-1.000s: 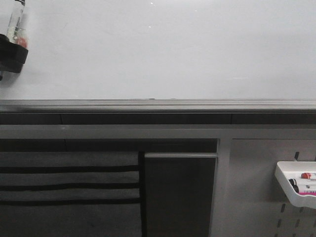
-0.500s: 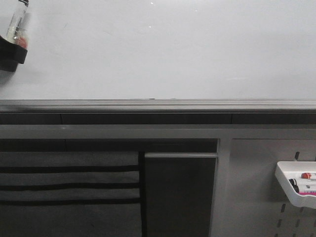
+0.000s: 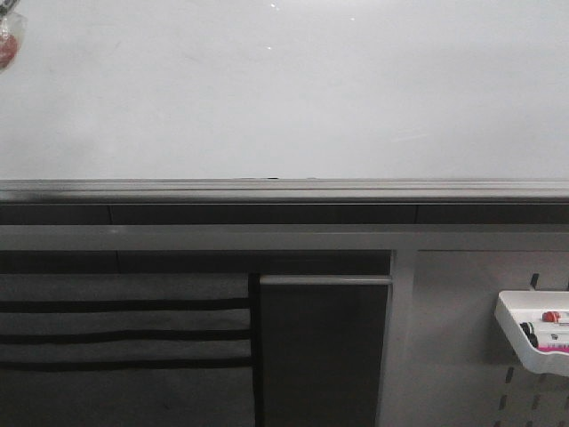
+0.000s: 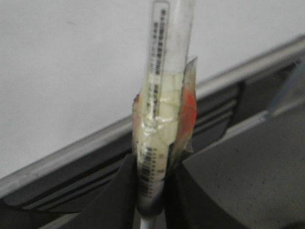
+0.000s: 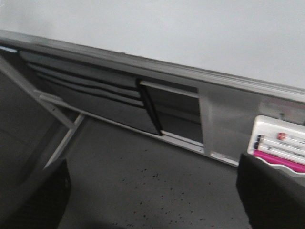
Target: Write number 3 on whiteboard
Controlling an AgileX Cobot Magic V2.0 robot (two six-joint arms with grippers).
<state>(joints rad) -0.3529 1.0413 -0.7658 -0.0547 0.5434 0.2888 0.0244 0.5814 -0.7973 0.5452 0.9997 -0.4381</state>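
The whiteboard fills the upper half of the front view, plain white above its grey edge rail. No number 3 shows on it in any view. My left gripper is shut on a marker wrapped in clear tape with a red patch. The marker points up in front of the whiteboard. In the front view only the marker's taped part shows at the far left edge. My right gripper is open and empty, away from the board over the dark floor.
Below the rail are dark panels and a grey pegboard with slots. A white tray with markers hangs on it at the right, also in the right wrist view. Speckled dark floor lies under the right gripper.
My left gripper with the marker has moved up and to the left, almost out of the front view. Its black fingers no longer show there.
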